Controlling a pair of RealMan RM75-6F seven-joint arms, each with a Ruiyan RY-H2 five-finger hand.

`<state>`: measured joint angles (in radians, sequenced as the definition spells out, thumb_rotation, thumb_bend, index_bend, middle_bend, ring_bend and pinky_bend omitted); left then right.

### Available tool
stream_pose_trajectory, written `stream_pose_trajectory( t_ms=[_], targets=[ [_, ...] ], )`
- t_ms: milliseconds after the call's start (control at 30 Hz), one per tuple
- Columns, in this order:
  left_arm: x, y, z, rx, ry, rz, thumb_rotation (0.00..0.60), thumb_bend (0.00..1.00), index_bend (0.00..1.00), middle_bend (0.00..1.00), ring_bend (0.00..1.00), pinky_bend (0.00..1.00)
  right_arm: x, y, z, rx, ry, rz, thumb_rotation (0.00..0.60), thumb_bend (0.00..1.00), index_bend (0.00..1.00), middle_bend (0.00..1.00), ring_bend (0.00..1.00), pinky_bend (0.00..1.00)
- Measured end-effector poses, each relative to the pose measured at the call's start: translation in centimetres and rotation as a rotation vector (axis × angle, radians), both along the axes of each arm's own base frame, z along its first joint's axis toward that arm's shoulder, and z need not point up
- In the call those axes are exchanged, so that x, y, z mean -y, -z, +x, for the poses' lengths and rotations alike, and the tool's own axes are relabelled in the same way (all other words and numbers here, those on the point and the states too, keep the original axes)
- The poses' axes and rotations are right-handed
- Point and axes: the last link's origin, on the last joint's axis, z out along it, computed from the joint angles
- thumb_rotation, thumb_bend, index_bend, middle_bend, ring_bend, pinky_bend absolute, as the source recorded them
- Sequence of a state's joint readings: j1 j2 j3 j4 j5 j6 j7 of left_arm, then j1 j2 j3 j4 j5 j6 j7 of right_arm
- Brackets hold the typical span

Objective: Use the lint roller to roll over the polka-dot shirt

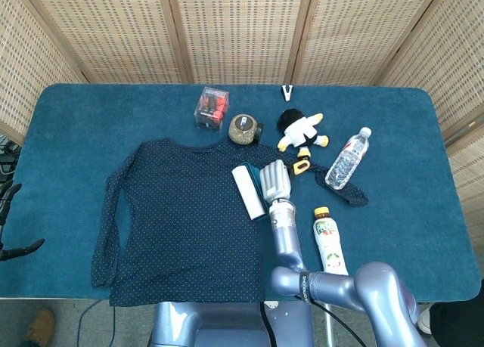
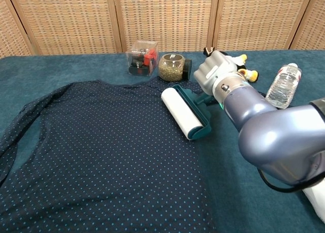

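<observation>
The navy polka-dot shirt [image 1: 178,211] [image 2: 96,157] lies spread flat on the blue table. My right hand [image 1: 275,182] [image 2: 216,75] grips the handle of the lint roller. Its white roll [image 1: 248,190] [image 2: 181,111] in a teal frame rests on the shirt's right edge, near the armpit. The roller's yellow handle end [image 1: 302,165] pokes out beyond the hand. At the far left edge, over the table, a dark bit of my left hand [image 1: 9,211] shows; how its fingers lie is unclear.
Behind the shirt stand a clear box with red contents [image 1: 211,107] [image 2: 140,58], a jar [image 1: 243,129] [image 2: 171,67] and a plush penguin [image 1: 300,130] [image 2: 228,65]. A water bottle [image 1: 348,158] [image 2: 282,86] lies at right, a juice bottle [image 1: 327,240] near the front.
</observation>
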<state>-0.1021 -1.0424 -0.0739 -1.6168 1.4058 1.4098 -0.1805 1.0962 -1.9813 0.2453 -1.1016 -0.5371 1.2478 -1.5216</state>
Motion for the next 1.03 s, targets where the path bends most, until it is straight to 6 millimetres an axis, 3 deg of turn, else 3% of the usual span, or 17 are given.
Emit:
stream_pose_trajectory(
  t_ms=[300, 400, 467, 533, 600, 633, 700, 800, 900, 1033],
  targets=[
    [0.5, -0.5, 0.3, 0.016, 0.026, 0.009, 0.600, 0.00, 0.00, 0.00, 0.00, 0.00, -1.2, -2.2, 0.6, 0.116, 0.003, -0.011, 0.600, 0.00, 0.00, 0.99, 1.00, 1.00],
    [0.7, -0.7, 0.4, 0.022, 0.036, 0.015, 0.600, 0.00, 0.00, 0.00, 0.00, 0.00, -1.6, -3.8, 0.3, 0.173, -0.005, -0.026, 0.600, 0.00, 0.00, 0.88, 0.97, 0.95],
    [0.9, -0.8, 0.5, 0.027, 0.049, 0.020, 0.600, 0.00, 0.00, 0.00, 0.00, 0.00, -1.8, -5.2, -0.1, 0.226, -0.025, -0.037, 0.600, 0.00, 0.00, 0.68, 0.80, 0.74],
    [1.2, -0.9, 0.7, 0.028, 0.067, 0.024, 0.600, 0.00, 0.00, 0.00, 0.00, 0.00, -2.0, -6.6, -0.9, 0.300, -0.045, -0.048, 0.600, 0.00, 0.00, 0.36, 0.42, 0.33],
    [1.6, -0.9, 0.9, 0.027, 0.086, 0.028, 0.600, 0.00, 0.00, 0.00, 0.00, 0.00, -2.3, -8.1, -2.0, 0.380, -0.059, -0.051, 0.600, 0.00, 0.00, 0.16, 0.17, 0.09],
    [1.8, -1.0, 0.9, 0.027, 0.096, 0.030, 0.600, 0.00, 0.00, 0.00, 0.00, 0.00, -2.5, -9.2, -2.9, 0.438, -0.070, -0.053, 0.600, 0.00, 0.00, 0.08, 0.07, 0.02],
    [2.1, -1.0, 1.0, 0.026, 0.106, 0.035, 0.600, 0.00, 0.00, 0.00, 0.00, 0.00, -3.0, -10.8, -4.3, 0.530, -0.085, -0.052, 0.600, 0.00, 0.00, 0.01, 0.01, 0.00],
    [2.4, -1.0, 1.1, 0.024, 0.119, 0.043, 0.600, 0.00, 0.00, 0.00, 0.00, 0.00, -4.2, -13.4, -6.7, 0.681, -0.103, -0.039, 0.600, 0.00, 0.00, 0.00, 0.00, 0.00],
    [2.7, -0.9, 1.1, 0.015, 0.127, 0.047, 0.600, 0.00, 0.00, 0.00, 0.00, 0.00, -6.3, -15.6, -9.4, 0.810, -0.118, -0.014, 0.600, 0.00, 0.00, 0.00, 0.00, 0.00],
    [2.9, -0.7, 1.1, 0.004, 0.122, 0.047, 0.600, 0.00, 0.00, 0.00, 0.00, 0.00, -10.4, -17.9, -13.1, 0.912, -0.131, 0.024, 0.600, 0.00, 0.00, 0.00, 0.00, 0.00]
  ],
)
